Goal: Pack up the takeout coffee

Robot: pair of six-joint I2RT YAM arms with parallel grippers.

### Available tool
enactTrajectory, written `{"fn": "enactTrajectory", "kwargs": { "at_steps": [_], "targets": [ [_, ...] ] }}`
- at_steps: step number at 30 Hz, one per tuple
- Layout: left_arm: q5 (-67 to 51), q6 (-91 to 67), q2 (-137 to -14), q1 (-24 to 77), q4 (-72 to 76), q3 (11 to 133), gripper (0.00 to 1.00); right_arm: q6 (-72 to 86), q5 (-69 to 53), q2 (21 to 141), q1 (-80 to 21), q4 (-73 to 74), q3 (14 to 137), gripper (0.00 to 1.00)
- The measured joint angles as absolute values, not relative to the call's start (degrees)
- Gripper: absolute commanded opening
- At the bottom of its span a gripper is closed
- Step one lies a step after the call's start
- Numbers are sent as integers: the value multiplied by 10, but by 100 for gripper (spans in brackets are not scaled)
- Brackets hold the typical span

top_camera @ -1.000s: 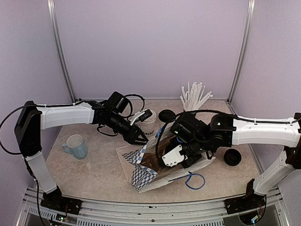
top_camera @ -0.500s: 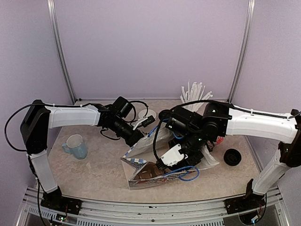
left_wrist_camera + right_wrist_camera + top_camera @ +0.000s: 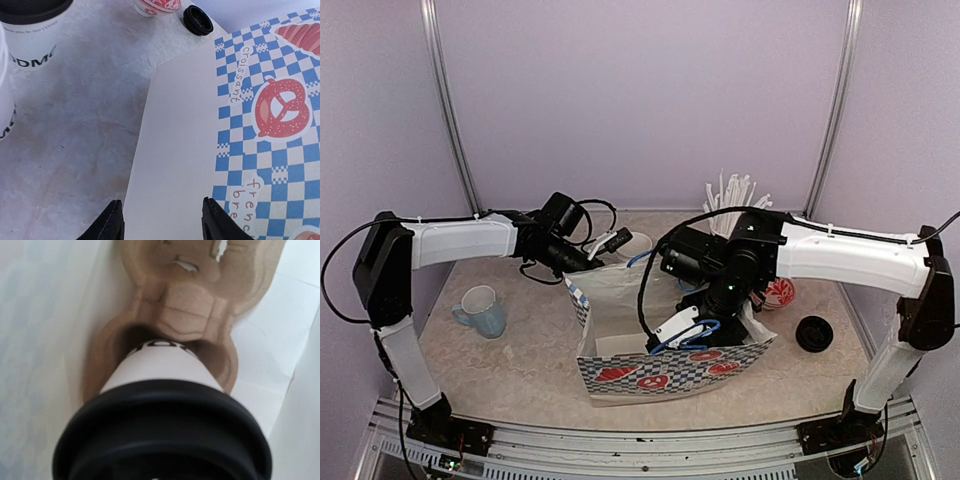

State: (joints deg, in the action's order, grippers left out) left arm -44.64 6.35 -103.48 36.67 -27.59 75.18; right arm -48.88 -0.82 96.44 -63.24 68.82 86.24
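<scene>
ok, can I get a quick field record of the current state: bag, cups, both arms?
bag: paper bag upright, mouth open
carrier: cardboard cup carrier inside the bag
packed cup: lidded coffee cup seated in a carrier well
outside cup: second lidded cup on the table
left gripper: jaws astride the bag's white side panel, grip unclear
right gripper: down in the bag mouth, jaws hidden
loose lid: black lid on the table, right of bag
other: blue mug left of bag

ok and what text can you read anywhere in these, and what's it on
"croissant": checked paper bag.
"fren" over "bre", cut by the frame edge: same bag.
"ODM", partial: lidded white cup.
Black lettering on the black-lidded cup in the cardboard tray: too blurred.
Bag print in the top view: too small.
</scene>
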Motion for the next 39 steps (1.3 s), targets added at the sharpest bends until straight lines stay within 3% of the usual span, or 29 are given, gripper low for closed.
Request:
{"fn": "enactTrajectory", "kwargs": {
  "at_steps": [10,18,25,33,39],
  "targets": [
    [-427,62,-1011,340,-272,752,54,-486,-7,937,-629,647,816,45],
    [-417,60,-1005,326,-272,752,54,-486,-41,968,-613,671,852,45],
    [-391,57,-977,318,-271,752,58,-479,-48,1020,-607,722,921,54],
    [-342,51,-903,280,-262,752,60,-476,-53,1016,-601,723,913,55],
    [-338,50,-847,268,-247,752,61,-468,-49,1020,-600,723,919,64]
  ]
}}
